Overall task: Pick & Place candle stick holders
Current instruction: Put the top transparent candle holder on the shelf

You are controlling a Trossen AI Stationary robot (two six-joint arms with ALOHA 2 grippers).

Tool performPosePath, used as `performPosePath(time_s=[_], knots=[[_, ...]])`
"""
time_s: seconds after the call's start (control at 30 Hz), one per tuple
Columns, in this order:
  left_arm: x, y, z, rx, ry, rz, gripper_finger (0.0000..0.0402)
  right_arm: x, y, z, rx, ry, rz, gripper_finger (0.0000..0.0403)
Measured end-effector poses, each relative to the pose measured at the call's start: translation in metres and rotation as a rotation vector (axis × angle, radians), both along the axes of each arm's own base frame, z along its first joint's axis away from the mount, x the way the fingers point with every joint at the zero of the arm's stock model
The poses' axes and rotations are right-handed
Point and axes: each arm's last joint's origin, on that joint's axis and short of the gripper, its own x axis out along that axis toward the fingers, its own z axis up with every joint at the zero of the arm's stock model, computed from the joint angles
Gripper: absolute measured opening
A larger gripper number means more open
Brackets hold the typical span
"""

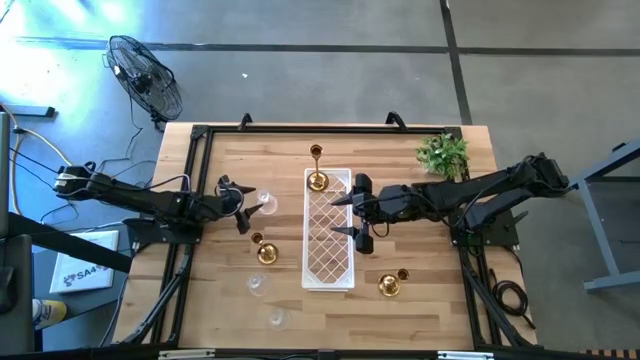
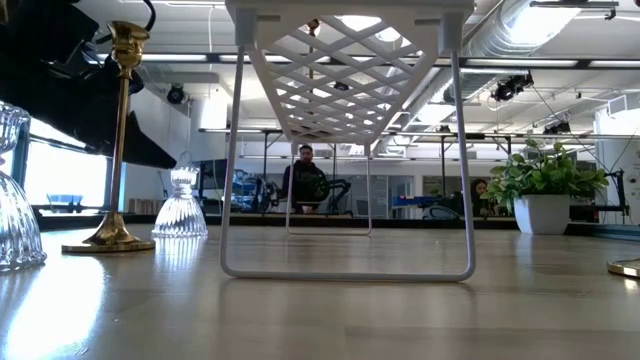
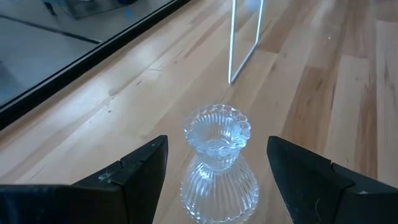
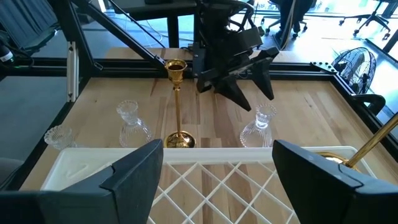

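Glass holder at left gripper (image 3: 217, 165): nearest in the left wrist view, upright on the wood, ribbed body and scalloped rim, standing between the 2 dark fingers without touching either.
Left gripper (image 1: 244, 205): left of the tray, jaws spread wide on either side of that glass holder, gripping nothing.
Other glass holders: 1 (image 1: 257, 284) near the front edge on the left half of the table, 1 more (image 1: 277, 318) closer still to that edge, both standing free.
Tall brass holder (image 1: 264, 250): just front-right of the left gripper, thin stem on a round base, upright, apart from the tray; shows in the low view as a gold stem at far left (image 2: 118, 140).
White lattice tray (image 1: 328, 228): long, lying mid-table between the 2 arms, raised on thin wire legs.
Brass holder on tray (image 1: 317, 181): standing at the tray's far end, on the lattice.
Right gripper (image 1: 354, 212): hanging over the tray's right edge near its middle, fingers spread apart, nothing between them.
Brass holder at right (image 1: 389, 284): on the table right of the tray's near end, well apart from the right gripper.
Green plant (image 1: 443, 155): far right corner, in a white pot.
People: 2 in the room beyond the table, low view.
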Motion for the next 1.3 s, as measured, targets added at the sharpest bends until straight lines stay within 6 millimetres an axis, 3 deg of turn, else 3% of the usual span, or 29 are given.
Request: performPosePath(time_s=[0.57,1.3], knots=[[0.001,0.018,-0.001,-0.096,-0.003,-0.012,0.027,0.0,0.0,-0.001,-0.002,0.006,0.0,0.0299],[0.004,0.018,0.003,-0.063,-0.027,-0.056,0.027,0.0,0.0,-0.001,-0.006,0.01,0.002,0.0299]])
